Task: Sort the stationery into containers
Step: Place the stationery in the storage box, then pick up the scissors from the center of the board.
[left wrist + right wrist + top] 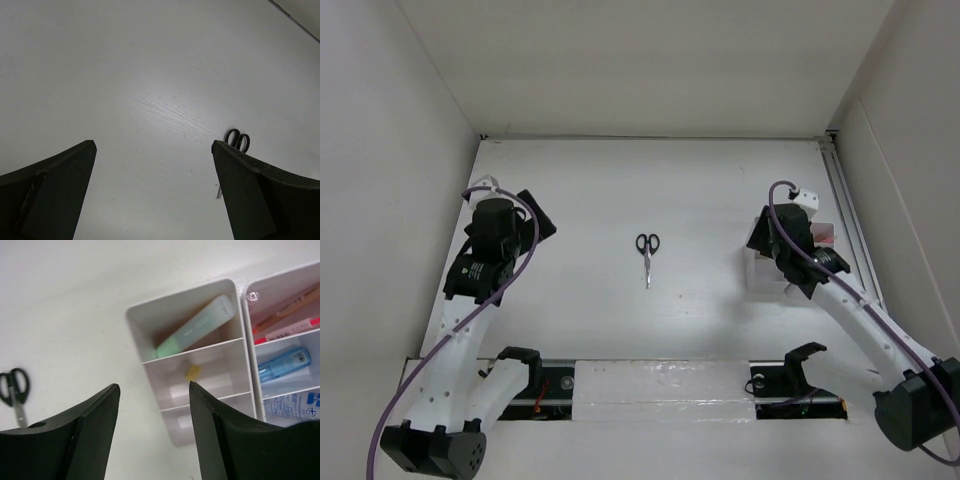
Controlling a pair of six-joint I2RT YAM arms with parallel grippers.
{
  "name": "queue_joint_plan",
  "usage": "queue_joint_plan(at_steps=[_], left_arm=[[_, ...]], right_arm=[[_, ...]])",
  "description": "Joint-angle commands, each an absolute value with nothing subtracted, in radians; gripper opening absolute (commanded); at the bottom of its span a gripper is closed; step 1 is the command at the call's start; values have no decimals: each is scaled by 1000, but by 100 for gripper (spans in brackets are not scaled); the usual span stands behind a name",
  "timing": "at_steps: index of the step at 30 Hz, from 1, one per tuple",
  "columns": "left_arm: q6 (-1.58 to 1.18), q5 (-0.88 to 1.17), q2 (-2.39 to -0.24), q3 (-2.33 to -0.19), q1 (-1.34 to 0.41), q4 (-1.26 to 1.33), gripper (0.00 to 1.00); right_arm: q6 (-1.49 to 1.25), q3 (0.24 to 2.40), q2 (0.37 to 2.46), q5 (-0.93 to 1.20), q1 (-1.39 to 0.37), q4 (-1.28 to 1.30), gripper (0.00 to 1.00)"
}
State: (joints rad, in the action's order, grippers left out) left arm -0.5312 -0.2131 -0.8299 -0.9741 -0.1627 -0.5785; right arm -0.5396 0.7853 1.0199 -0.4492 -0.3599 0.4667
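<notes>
We see R gripper (154, 386) spread, empty, over the bins (138, 326); L gripper (153, 143) wide apart, empty; scissors (647, 256) lie well left of bins.

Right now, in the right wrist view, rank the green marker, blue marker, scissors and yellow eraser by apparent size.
1. green marker
2. blue marker and scissors: look alike, scissors partly hidden
3. yellow eraser

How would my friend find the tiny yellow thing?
Find the translucent-white plastic bins on the table's right side. In the row nearer the black-handled scissors, the middle bin holds the small yellow square eraser, alone. Its neighbour holds a long pale green marker instead.
</notes>
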Motion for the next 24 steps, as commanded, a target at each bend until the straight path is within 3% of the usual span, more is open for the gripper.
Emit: queue_joint_plan(at_steps=[1,9,13,24], left_arm=[[-500,-143,-854,-962,-167,-535,100],[-623,201,-1052,-845,-187,-293,100],[-693,-108,-1360,-1026,-524,-325,100],[-650,-287,-1791,-1350,-595,-455,100]], right_arm=[[-545,873,957,-480,-417,499,63],[-554,928,865,-512,-577,555,65],[-554,971,854,-534,-658,577,65],[-565,1011,759,-543,-857,632,65]])
